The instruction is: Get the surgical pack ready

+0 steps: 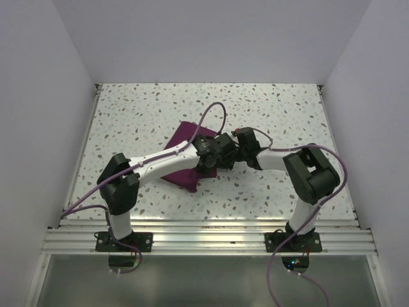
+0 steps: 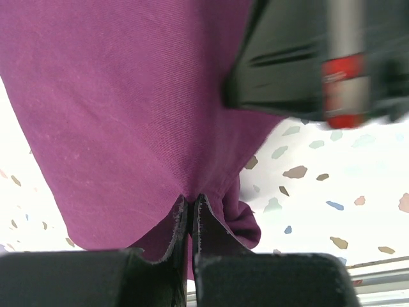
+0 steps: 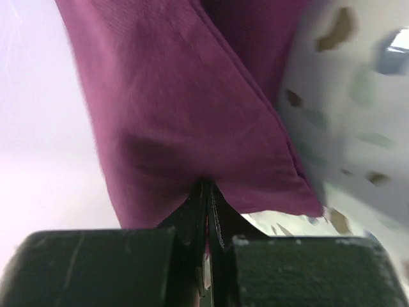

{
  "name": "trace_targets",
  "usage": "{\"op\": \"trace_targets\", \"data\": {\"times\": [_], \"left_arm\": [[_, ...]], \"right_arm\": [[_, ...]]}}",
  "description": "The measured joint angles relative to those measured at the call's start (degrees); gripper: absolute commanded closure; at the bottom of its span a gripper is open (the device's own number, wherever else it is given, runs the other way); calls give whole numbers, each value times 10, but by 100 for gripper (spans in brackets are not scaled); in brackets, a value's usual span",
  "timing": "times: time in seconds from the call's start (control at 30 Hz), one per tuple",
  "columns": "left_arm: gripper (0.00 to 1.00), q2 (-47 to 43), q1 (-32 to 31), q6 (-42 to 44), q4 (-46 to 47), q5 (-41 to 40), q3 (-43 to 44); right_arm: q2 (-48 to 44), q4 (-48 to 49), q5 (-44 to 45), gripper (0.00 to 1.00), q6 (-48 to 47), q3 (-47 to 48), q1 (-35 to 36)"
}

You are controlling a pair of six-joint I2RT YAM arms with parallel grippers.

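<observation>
A deep purple-maroon surgical pack (image 1: 184,136), a folded cloth bundle, sits near the middle of the speckled white table (image 1: 275,109), slightly left of centre. From above only part of it shows. The left arm's white forearm crosses it diagonally, and both wrists crowd over its right edge, so that edge and both sets of fingertips are hidden in this view. From above it cannot be told whether the cloth lies flat or is raised off the table.

The left gripper (image 2: 190,208) is seen clearly from its own wrist camera. Its two dark fingers are pressed together, pinching a gathered edge of the purple fabric, and a small fold bulges out beside them. In the upper right of that view is a dark, blurred block with a red mark, the right gripper's body, overlapping the cloth's edge.

The right gripper (image 3: 206,195), seen from its own camera, is likewise clamped on the fabric, with the cloth puckered where the fingers meet. A folded corner hangs to the right. The table behind it is out of focus, and the left side of that view is a pale blur.

A purple cable (image 1: 214,109) loops above the wrists.
</observation>
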Motion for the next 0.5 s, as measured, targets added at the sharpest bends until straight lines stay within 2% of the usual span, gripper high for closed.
{"op": "trace_targets", "data": {"times": [0.2, 0.5], "left_arm": [[100, -5, 4, 28, -1, 7, 0], [100, -8, 9, 77, -30, 7, -5]], "right_arm": [[67, 95, 7, 100, 52, 37, 47], [163, 346, 9, 100, 172, 33, 70]]}}
